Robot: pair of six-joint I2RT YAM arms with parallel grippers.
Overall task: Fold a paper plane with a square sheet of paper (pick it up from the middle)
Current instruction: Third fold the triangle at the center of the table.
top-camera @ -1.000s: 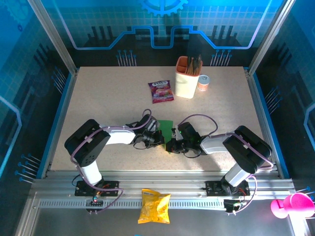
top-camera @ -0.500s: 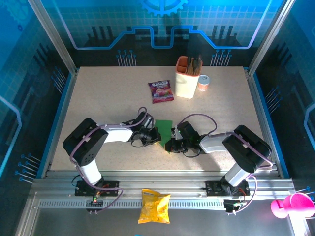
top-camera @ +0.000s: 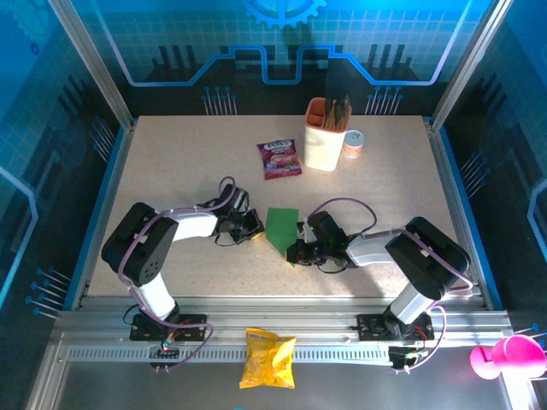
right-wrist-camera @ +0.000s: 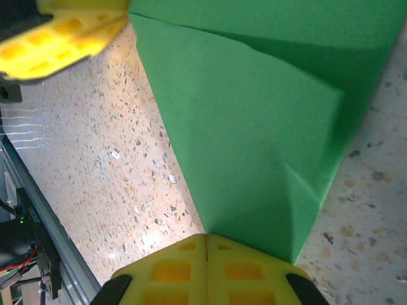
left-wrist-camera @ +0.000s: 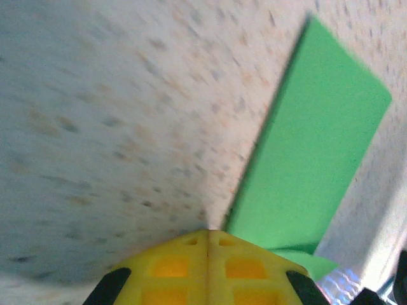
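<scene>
The square sheet of paper (top-camera: pixel 280 226) lies folded on the table's middle as a bright green shape that narrows to a point at the near end. In the left wrist view it is a green strip (left-wrist-camera: pixel 311 146) ahead and to the right. My left gripper (top-camera: pixel 255 229) (left-wrist-camera: pixel 208 232) is shut and empty, just left of the paper's edge. The right gripper (top-camera: pixel 293 252) (right-wrist-camera: pixel 206 238) is shut too, its tips lying over the narrow near end of the creased paper (right-wrist-camera: pixel 254 127). The left gripper's yellow fingers (right-wrist-camera: pixel 63 38) show beside the paper's left edge.
A purple snack sachet (top-camera: pixel 280 159), a cream holder with utensils (top-camera: pixel 325 137) and a small can (top-camera: pixel 353 143) stand at the back. A yellow crisp bag (top-camera: pixel 267 359) lies on the front rail, a pink object (top-camera: pixel 504 354) at the far right.
My left gripper has slid left off the green paper, uncovering its left side. The right gripper has stayed at the paper's near tip.
</scene>
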